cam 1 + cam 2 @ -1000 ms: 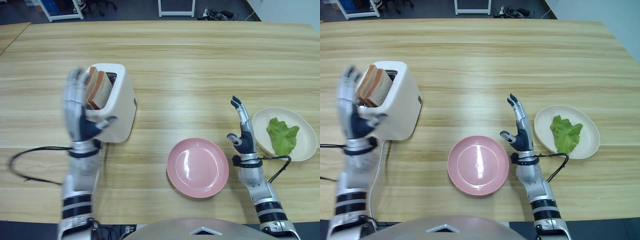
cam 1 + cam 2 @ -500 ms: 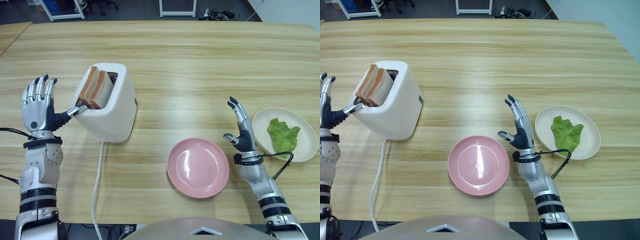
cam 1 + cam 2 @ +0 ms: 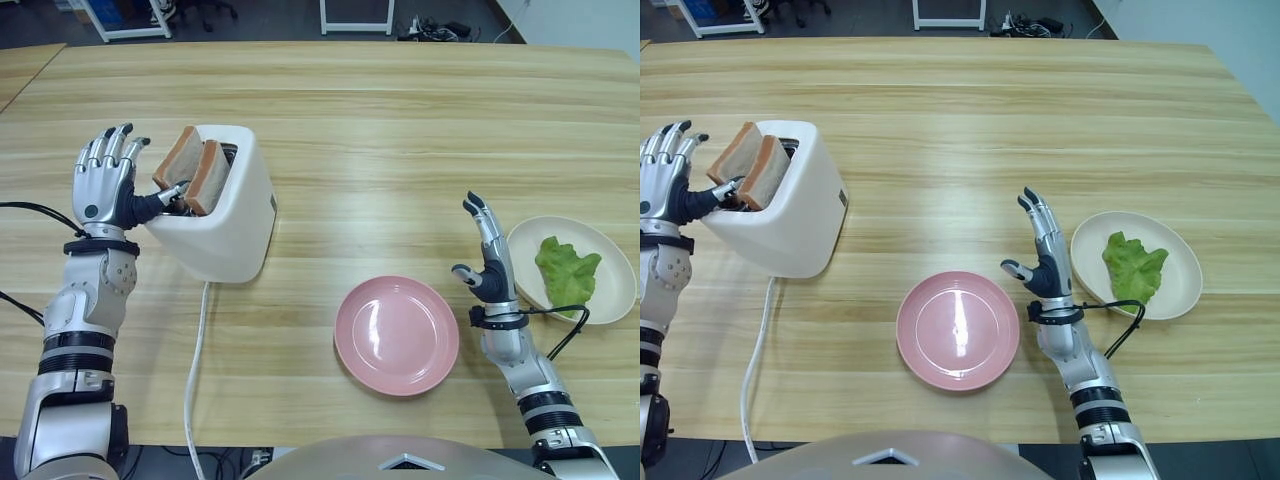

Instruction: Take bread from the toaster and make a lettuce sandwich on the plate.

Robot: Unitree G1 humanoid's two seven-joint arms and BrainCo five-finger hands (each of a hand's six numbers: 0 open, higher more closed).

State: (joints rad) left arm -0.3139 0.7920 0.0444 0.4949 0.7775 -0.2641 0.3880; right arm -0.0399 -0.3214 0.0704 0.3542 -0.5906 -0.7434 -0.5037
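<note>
A white toaster (image 3: 232, 217) stands on the table's left with two slices of bread (image 3: 193, 172) sticking out of its top, leaning apart. My left hand (image 3: 104, 189) is at the toaster's left side, fingers spread upward, its thumb reaching in at the base of the nearer slice; it holds nothing. An empty pink plate (image 3: 396, 335) lies at the near middle. A lettuce leaf (image 3: 567, 272) rests in a cream dish (image 3: 612, 300) on the right. My right hand (image 3: 487, 268) stands upright and open between the pink plate and the dish.
The toaster's white cord (image 3: 195, 350) runs from its base toward the near edge. A black cable (image 3: 20, 210) loops off my left wrist, another black cable (image 3: 562, 325) by my right wrist. The far half of the wooden table (image 3: 400, 110) is bare.
My left hand swung out left of the toaster, then came back in against it, thumb now at the bread. The two slices have tipped apart. My right hand barely shifted.
</note>
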